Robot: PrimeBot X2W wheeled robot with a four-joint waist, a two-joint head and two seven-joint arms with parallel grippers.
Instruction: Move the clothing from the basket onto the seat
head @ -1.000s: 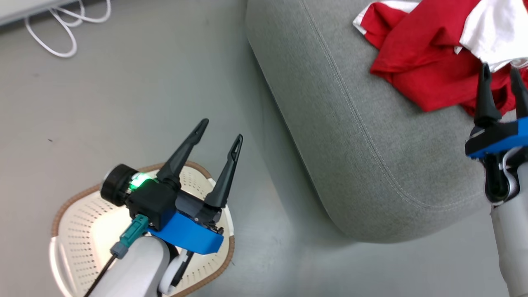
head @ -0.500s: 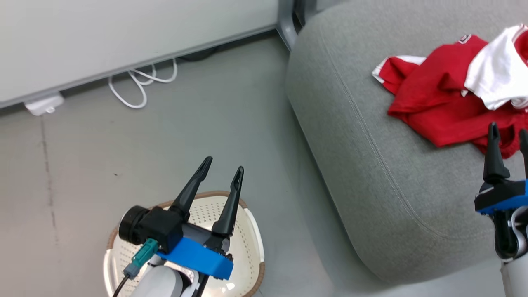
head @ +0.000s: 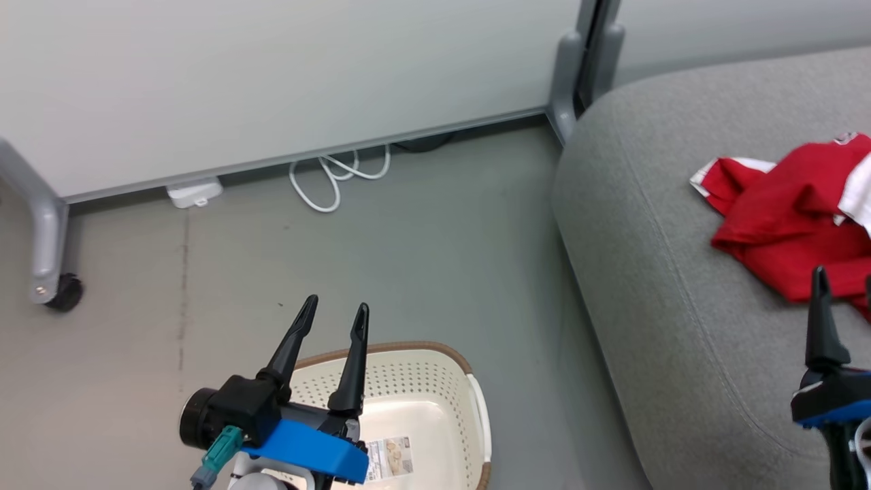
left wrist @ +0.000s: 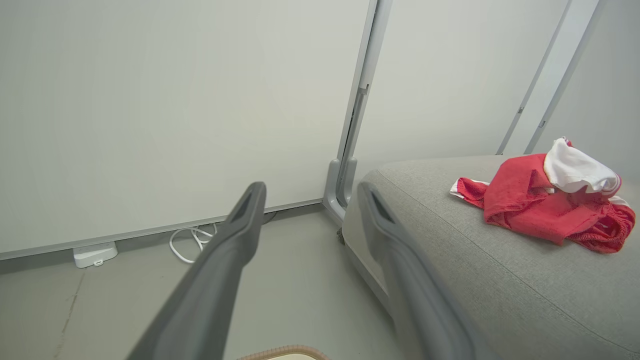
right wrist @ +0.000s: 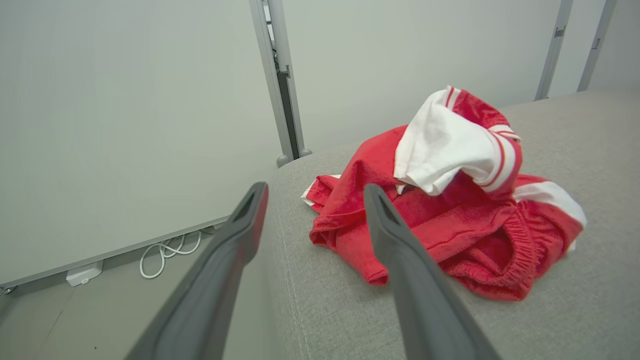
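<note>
Grey floor runs beside the seat, and the clothing lies in a crumpled heap on top of the seat. On the floor to the seat's left stands the basket. The left pincer hovers over the basket, fingers spread and empty. The right pincer hangs above the seat, close to the clothing, likewise parted and empty.

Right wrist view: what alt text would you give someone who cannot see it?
A crumpled heap of bright red and white fabric clothing lies on a large grey upholstered seat cushion. The right gripper, two long dark fingers spread open and empty, points toward it.
</note>
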